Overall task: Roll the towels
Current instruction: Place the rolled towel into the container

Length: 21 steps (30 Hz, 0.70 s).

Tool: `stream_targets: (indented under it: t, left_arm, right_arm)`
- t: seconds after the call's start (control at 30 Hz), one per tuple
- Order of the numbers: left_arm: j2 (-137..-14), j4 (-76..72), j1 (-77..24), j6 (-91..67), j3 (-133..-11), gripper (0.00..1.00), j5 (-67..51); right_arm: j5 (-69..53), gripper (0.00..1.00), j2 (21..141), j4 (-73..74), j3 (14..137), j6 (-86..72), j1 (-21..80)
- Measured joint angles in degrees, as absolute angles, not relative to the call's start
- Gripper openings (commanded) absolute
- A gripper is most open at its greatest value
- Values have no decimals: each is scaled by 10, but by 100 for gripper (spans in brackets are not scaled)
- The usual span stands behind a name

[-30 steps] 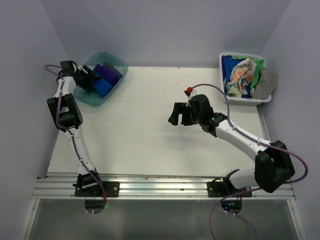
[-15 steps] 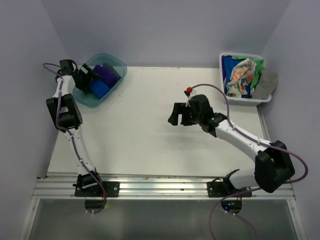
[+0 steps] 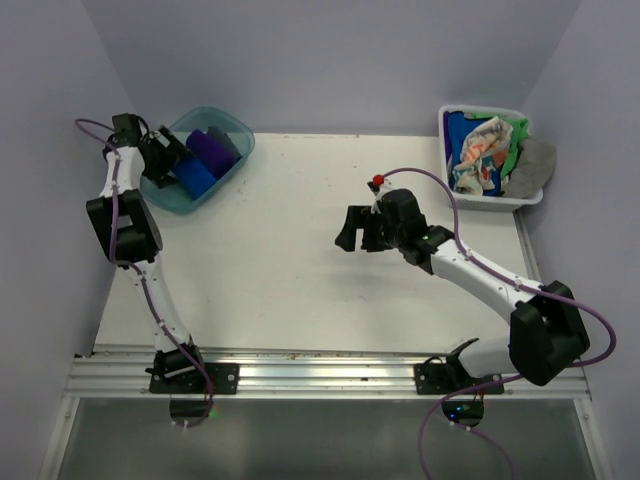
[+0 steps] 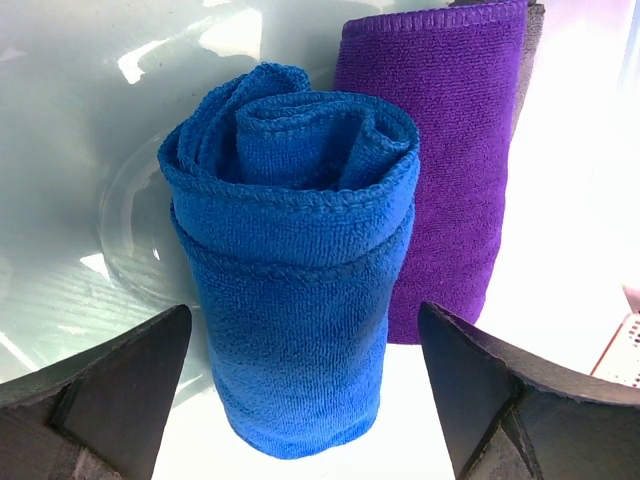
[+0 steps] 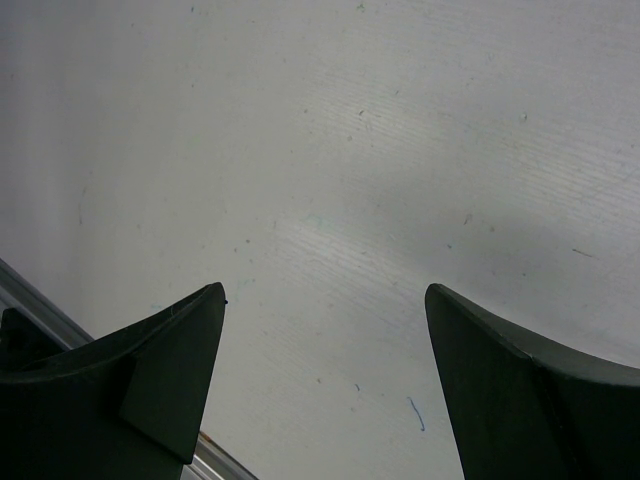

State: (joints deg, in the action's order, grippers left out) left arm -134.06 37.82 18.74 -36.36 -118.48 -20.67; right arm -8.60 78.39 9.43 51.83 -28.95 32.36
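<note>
Two robot arms are seen bolted to the aluminium rail [image 3: 320, 372] at the near edge of the flat white table [image 3: 280, 290].

Right gripper [image 3: 351, 228]: held over the middle of the table. Its two dark fingers are spread wide, with nothing between them; only bare tabletop is seen beneath in the wrist view.

Left gripper [image 3: 166, 160]: reached to the far left corner, at the near-left rim of the one translucent teal plastic tub [image 3: 237, 137]. Its two fingers are spread wide. No contact with cloth is seen.

Three rolled towels are counted in the tub, lying side by side and touching:
- rolled royal blue cloth towel [image 4: 290, 300], nearest the left gripper and framed between its fingers, the spiral of its end turned to the wrist camera;
- rolled purple cloth towel [image 4: 440, 150], just behind it;
- rolled grey cloth towel, behind the purple roll.

At the far right corner, one white plastic basket [image 3: 482, 206] is noted, well apart from both grippers. Four loose, unrolled towels are counted in it: crumpled blue towel [image 3: 456, 130], cream printed towel [image 3: 480, 150], green towel [image 3: 516, 133], and grey towel [image 3: 530, 166], draped over the right rim.
</note>
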Motion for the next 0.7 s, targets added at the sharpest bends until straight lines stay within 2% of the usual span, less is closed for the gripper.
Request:
stream_targets:
  t: [0.3, 0.5, 0.57, 0.7]
  left_arm:
    - [-1332, 393, 187, -357, -1177, 100, -179]
    - [-1269, 398, 187, -346, -1109, 99, -152]
    - [-1243, 397, 187, -346, -1089, 97, -148]
    - [-1191, 378, 187, -342, -1054, 81, -148]
  right_arm:
    - [-86, 85, 784, 94, 518, -290, 325]
    - [-86, 85, 784, 94, 518, -290, 326]
    - [-86, 85, 784, 94, 518, -291, 328]
    - [-86, 85, 784, 93, 518, -292, 331]
